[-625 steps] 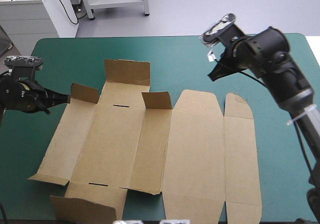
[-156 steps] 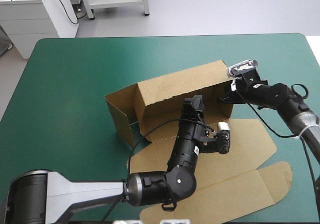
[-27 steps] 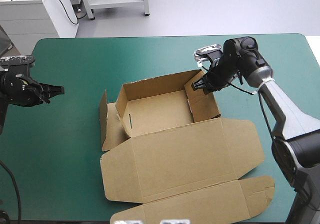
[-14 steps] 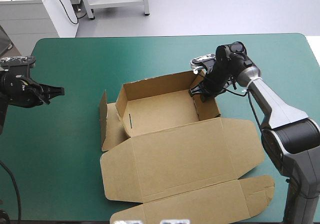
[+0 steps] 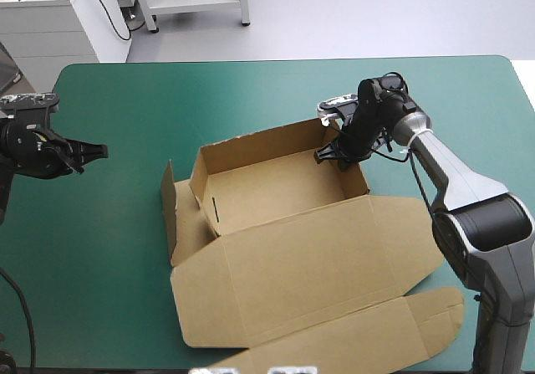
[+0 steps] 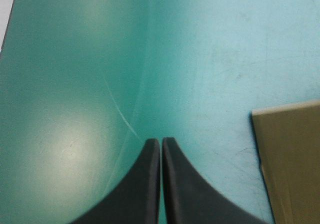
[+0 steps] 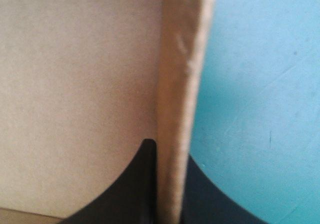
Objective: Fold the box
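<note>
Right arm reaches in from the right of the desk (image 5: 125, 106). Right jaws are clamped on the far end of the right wall of the box (image 5: 276, 190); the right wrist view shows that wall's board edge (image 7: 182, 108) pinched between them. The box sits mid-desk as an open tray, lid flat toward the near edge. Left jaws are together over bare teal-green cover near the left edge, well apart from the box. The left wrist view catches one box corner (image 6: 290, 159).
</note>
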You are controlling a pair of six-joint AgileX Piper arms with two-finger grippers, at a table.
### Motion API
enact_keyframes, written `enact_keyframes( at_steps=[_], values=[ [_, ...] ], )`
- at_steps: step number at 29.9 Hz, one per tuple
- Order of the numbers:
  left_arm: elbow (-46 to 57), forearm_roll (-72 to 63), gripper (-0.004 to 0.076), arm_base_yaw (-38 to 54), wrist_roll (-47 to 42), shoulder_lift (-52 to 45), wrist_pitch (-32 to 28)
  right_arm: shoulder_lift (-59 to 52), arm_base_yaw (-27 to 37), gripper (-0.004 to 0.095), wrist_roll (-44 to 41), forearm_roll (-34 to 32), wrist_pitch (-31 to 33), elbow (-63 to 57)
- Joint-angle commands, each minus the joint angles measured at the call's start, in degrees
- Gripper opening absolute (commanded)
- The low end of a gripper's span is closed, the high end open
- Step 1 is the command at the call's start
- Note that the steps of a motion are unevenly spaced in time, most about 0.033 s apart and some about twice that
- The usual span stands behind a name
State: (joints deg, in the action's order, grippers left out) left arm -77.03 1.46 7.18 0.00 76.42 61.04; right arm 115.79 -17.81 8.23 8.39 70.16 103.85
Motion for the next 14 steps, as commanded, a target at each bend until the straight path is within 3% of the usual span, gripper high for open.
enact_keyframes(
  at_steps=[1,8,14],
  values=[
    [-1.5,-0.61,-0.0003,0.15,-0.69,-0.82,-3.71,-3.12,0.23,-0.0011,-0.3,0.87,0.0,1.56],
    [-1.5,-9.97,-0.0003,7.57,0.0,0.82,-4.72,-7.27,1.8,-0.0019,-3.13,3.02,-2.54,1.56],
    [-1.5,-33.86,-0.0003,16.65,11.34,3.01,-5.45,-13.02,6.42,-0.0019,-3.35,7.08,-3.37,1.56]
  ],
)
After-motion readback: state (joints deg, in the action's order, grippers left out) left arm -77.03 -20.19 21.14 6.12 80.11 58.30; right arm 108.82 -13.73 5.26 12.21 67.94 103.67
